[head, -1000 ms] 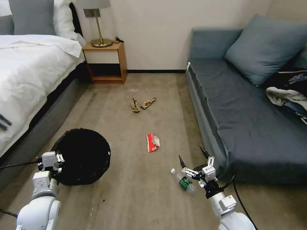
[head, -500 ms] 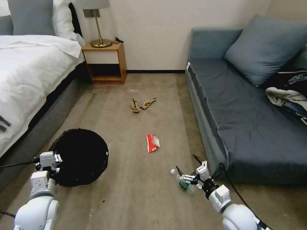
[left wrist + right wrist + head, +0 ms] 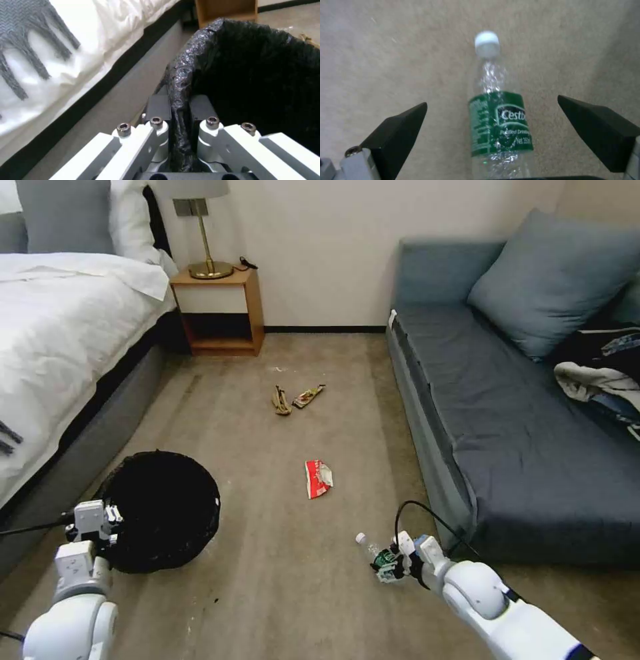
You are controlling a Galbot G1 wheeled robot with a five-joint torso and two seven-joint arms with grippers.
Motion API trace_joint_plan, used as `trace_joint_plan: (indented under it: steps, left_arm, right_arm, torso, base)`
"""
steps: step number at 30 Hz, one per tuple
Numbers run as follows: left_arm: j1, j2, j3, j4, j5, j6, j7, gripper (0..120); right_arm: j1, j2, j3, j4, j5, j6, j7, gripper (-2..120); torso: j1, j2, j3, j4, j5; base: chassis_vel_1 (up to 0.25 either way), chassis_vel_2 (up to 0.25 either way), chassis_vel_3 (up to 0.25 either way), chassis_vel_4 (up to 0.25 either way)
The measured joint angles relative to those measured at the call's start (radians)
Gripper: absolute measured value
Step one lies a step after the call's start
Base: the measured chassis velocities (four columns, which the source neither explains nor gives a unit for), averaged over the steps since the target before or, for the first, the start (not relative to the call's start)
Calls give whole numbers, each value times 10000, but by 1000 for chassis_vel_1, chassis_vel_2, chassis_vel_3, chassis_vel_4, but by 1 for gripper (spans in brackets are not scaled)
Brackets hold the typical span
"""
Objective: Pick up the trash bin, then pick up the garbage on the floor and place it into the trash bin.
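Note:
The black wire-mesh trash bin with its liner is at my front left beside the bed. My left gripper is shut on its near rim; in the left wrist view the pads pinch the liner-covered rim of the bin. Whether the bin is off the floor I cannot tell. The clear bottle lies on the carpet near the sofa. My right gripper is low over it and open, its black fingers straddling the bottle without touching. A red-and-white wrapper, a banana peel and a snack wrapper lie farther ahead.
A bed runs along the left and a grey-blue sofa with clothes along the right. A wooden nightstand with a lamp stands at the far wall. Carpet lies open between them.
My right arm has dropped and tipped forward, bringing its open fingers down around the bottle. The left gripper and the bin have shifted slightly left and nearer.

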Motion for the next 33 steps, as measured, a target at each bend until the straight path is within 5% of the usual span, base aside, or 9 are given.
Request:
trace_joint_plan:
  steps: [9,25,33]
  left_arm:
    - [-78,-43,21,-76,26,31,-4,8]
    - [-148,-19,119,95,33,2,-13,8]
    - [-162,-89,333,159,81,-14,-13,8]
  right_arm:
    - [117,517,68,-758,-1028,-161,-82,100]
    - [41,827,99,-973,-2074,-301,168,45]
    - [-179,620,-51,-33,-2617,1357,204,25]
  torso:
    - [0,0,0,-1,0]
    - [0,0,0,-1,0]
    - [0,0,-1,-3,0]
  base:
    - [0,0,0,0]
    - [0,0,0,0]
    - [0,0,0,0]
